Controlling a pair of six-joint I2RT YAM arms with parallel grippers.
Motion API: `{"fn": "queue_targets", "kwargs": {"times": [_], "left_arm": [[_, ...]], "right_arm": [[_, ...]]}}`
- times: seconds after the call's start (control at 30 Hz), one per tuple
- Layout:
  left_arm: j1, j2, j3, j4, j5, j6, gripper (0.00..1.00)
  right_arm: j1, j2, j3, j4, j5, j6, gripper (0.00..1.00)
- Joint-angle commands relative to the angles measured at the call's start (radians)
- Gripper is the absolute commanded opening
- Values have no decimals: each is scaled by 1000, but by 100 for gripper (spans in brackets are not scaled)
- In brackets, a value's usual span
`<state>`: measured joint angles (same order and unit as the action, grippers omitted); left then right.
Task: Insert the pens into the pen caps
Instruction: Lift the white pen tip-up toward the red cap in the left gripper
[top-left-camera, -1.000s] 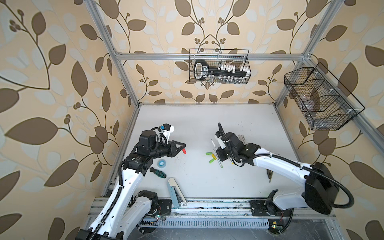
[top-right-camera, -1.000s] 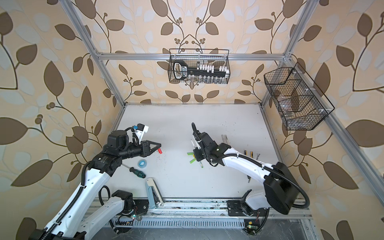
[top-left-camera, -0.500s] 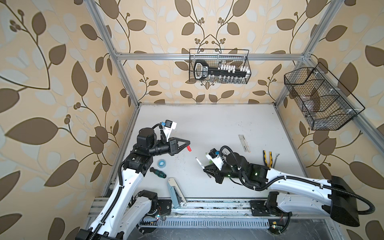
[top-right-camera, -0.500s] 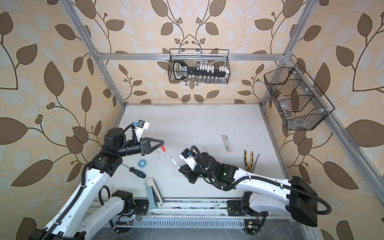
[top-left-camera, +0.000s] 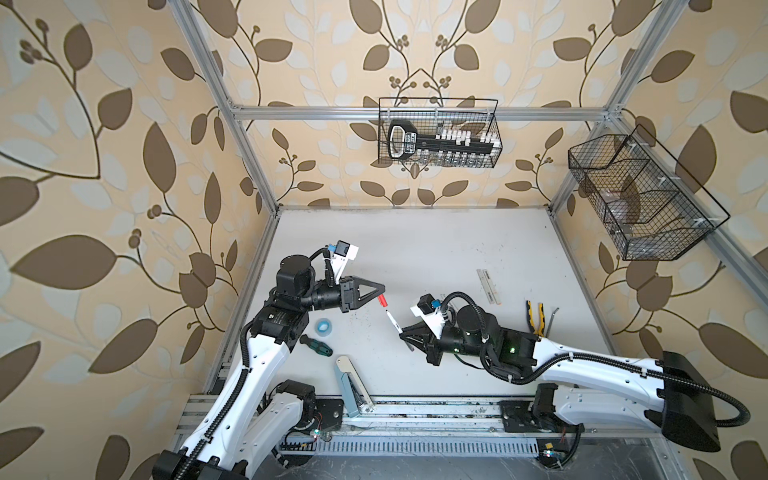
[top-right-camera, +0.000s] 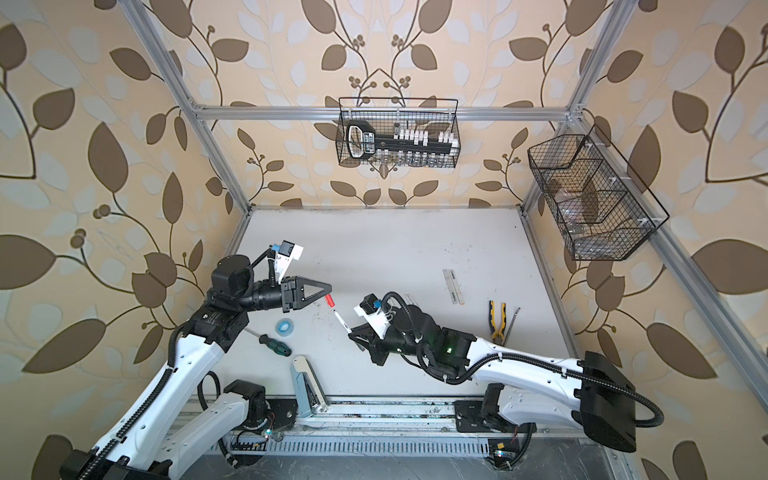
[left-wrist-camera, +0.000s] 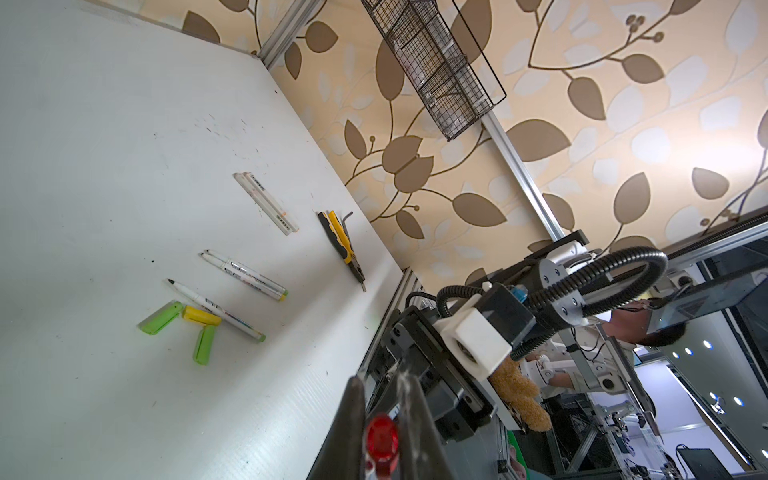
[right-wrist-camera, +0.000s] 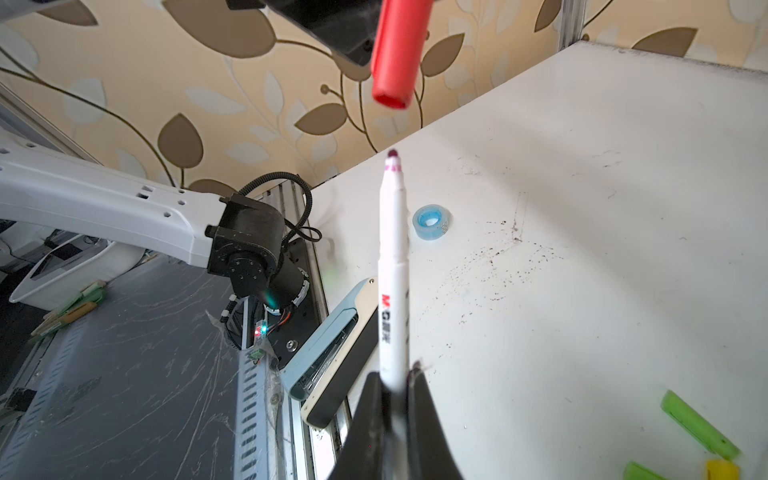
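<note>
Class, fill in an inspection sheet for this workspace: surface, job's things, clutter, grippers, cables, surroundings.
Surface: white table, flecked with dark specks.
Job's things: red cap and pen held in the air, tip just short of the cap; green caps, yellow cap, other pens lying loose.
Clutter: pliers, hex key, screwdriver, stapler, tape roll.
Grippers: left gripper shut on red cap; right gripper shut on pen.
Cables: black conduit on arms; nothing seen loose.
Surroundings: wire baskets, leaf-papered walls.
</note>
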<state>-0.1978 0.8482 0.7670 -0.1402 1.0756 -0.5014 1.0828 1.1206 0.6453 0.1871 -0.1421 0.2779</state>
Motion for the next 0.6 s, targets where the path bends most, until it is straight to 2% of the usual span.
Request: {"fn": "queue_targets", "kwargs": {"times": [0.0,0.3,0.57], "left_arm": [[-12,2,-3,47,46,-2,0],[-14,-10,12,-31,-9,52,0],[-14,-5,8,-20,7,43,0]], "right_arm": [[5,-10,14,28,-4,-27,9],[6,-18,17,32,-4,-26,9],[5,-25,20,32,2,-30,9]]}}
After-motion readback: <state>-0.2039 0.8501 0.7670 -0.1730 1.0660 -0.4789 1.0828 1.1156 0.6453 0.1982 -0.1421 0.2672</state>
